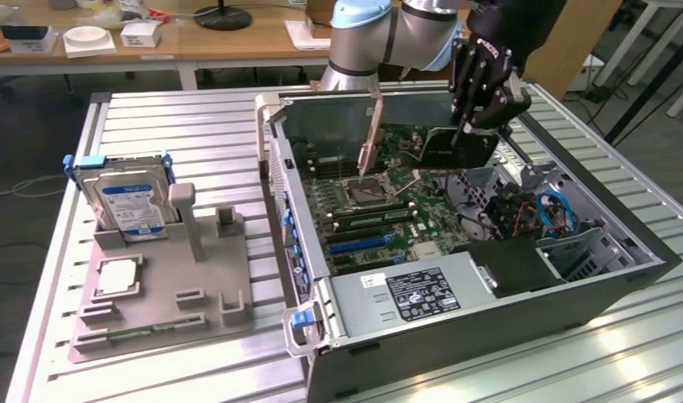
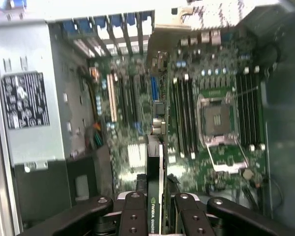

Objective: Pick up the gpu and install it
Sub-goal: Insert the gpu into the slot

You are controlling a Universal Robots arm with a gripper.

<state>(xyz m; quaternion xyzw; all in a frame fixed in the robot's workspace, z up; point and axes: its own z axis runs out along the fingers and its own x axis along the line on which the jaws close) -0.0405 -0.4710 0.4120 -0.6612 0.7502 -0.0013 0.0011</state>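
Exterior view, near first: slatted metal bench (image 1: 610, 353) carries an open computer case (image 1: 509, 327), with the labelled power supply (image 1: 425, 294) at its near end. At 9 o'clock from the case sits a gray tray (image 1: 162, 285). A square processor chip (image 1: 117, 277) lies flat on it, and a hard drive (image 1: 128, 206) stands upright at its far end. Inside the case is the green motherboard (image 1: 386, 227), with the empty CPU socket (image 1: 358, 195) mid-board. The gpu (image 1: 459, 149) hangs at 2 o'clock from the socket, over the far part of the board. It is held from above by the gripper (image 1: 475, 126). The card is clear of the board. Wrist view: gripper (image 2: 156, 201) jaws pinch the gpu (image 2: 154, 162) edge-on, with the board below it. Wooden desk (image 1: 207, 42) at 12 o'clock, well apart.
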